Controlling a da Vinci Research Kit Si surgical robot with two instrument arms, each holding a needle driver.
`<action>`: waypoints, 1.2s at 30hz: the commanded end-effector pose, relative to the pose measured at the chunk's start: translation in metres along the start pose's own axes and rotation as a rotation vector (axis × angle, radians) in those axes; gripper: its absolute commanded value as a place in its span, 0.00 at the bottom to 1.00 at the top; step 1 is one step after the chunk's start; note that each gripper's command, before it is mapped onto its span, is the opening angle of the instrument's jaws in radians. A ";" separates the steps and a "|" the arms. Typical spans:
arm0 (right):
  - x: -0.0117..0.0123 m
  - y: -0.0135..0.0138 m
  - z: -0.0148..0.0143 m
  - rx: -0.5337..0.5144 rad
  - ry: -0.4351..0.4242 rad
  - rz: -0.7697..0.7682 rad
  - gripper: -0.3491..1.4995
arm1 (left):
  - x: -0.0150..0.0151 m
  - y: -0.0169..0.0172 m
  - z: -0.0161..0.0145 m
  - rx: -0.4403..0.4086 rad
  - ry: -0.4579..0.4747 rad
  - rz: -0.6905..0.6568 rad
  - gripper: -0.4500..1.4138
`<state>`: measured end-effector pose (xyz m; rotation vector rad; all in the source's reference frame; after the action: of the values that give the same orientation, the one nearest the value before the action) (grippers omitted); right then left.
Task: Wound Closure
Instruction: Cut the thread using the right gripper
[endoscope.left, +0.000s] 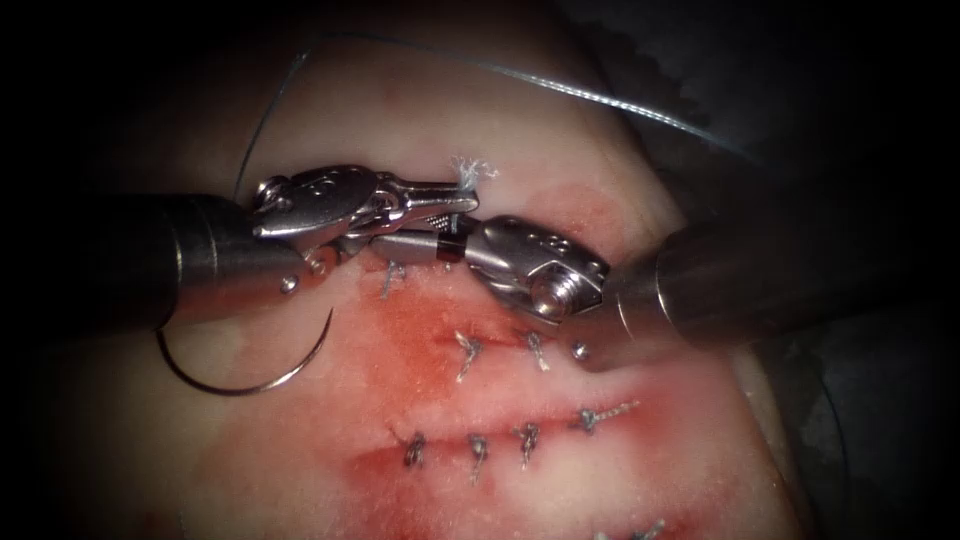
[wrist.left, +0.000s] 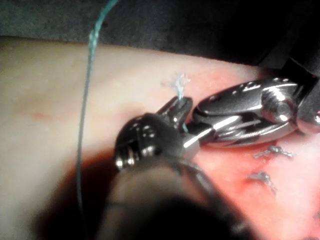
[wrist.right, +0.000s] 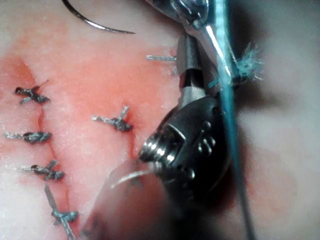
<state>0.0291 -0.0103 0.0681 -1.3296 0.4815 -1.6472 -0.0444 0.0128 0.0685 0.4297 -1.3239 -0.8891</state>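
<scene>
My left tool (endoscope.left: 465, 203) reaches in from the left, its jaws shut on the thread just below a frayed cut end (endoscope.left: 472, 170), which also sticks out past its tip (wrist.left: 181, 106) in the left wrist view. My right tool (endoscope.left: 388, 243) comes in from the right and lies right under the left jaws, its jaws (wrist.right: 188, 47) shut. I cannot see anything held between them. The curved needle (endoscope.left: 250, 386) lies free on the tissue, left of the cut, below the left shaft. Neither tool holds it. The teal thread (wrist.left: 89, 75) runs up and away.
Several knotted stitches (endoscope.left: 467, 350) cross the upper cut, and a second row (endoscope.left: 478, 455) closes a lower cut. Red fluid (endoscope.left: 420, 330) stains the tissue between them. A long arc of thread (endoscope.left: 560, 88) crosses the far tissue edge.
</scene>
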 end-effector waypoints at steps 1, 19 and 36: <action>0.0003 0.0001 0.0008 -0.004 -0.002 0.000 0.91 | -0.0002 0.0005 0.0008 0.000 -0.003 0.003 0.00; 0.0000 0.0003 0.0013 -0.002 -0.003 -0.021 0.82 | -0.0002 0.0004 0.0008 0.000 -0.003 0.003 0.00; -0.0006 0.0002 0.0011 -0.006 -0.003 -0.029 0.58 | -0.0002 0.0004 0.0008 0.000 -0.003 0.003 0.00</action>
<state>0.0294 -0.0092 0.0676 -1.3458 0.4665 -1.6691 -0.0444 0.0127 0.0684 0.4284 -1.3242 -0.8898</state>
